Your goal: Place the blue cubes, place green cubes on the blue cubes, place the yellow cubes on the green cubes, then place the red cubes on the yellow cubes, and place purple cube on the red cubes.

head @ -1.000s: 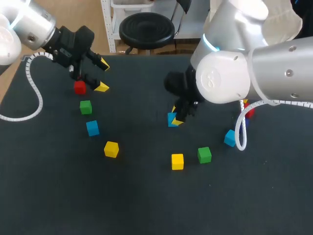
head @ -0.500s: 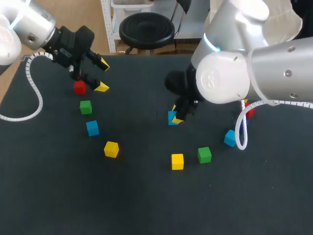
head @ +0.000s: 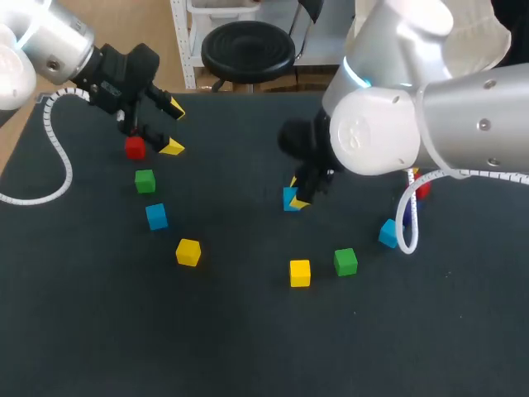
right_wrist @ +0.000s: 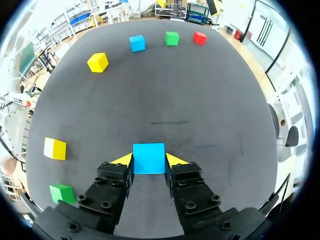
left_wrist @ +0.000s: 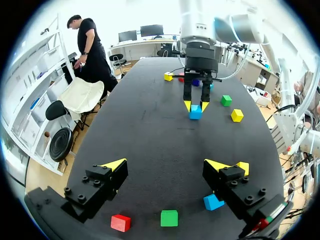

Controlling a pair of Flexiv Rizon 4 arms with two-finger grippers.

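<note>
My right gripper (right_wrist: pixel 148 161) is shut on a blue cube (right_wrist: pixel 148 158) near the middle of the table; the same blue cube (head: pixel 289 199) sits low at the table surface. My left gripper (head: pixel 171 129) hangs open at the far left, just right of a red cube (head: pixel 135 148). Below that red cube lie a green cube (head: pixel 145 180), a blue cube (head: pixel 156 216) and a yellow cube (head: pixel 188 251). In the left wrist view my left gripper (left_wrist: pixel 170 166) holds nothing, and the red cube (left_wrist: pixel 120 222), green cube (left_wrist: pixel 169 218) and blue cube (left_wrist: pixel 214 201) lie under it.
In front of my right gripper lie a yellow cube (head: pixel 300 272) and a green cube (head: pixel 345 261). Another blue cube (head: pixel 388 233) and a red cube (head: pixel 422 188) lie at the right, partly hidden by my right arm and its white cable (head: pixel 403 223).
</note>
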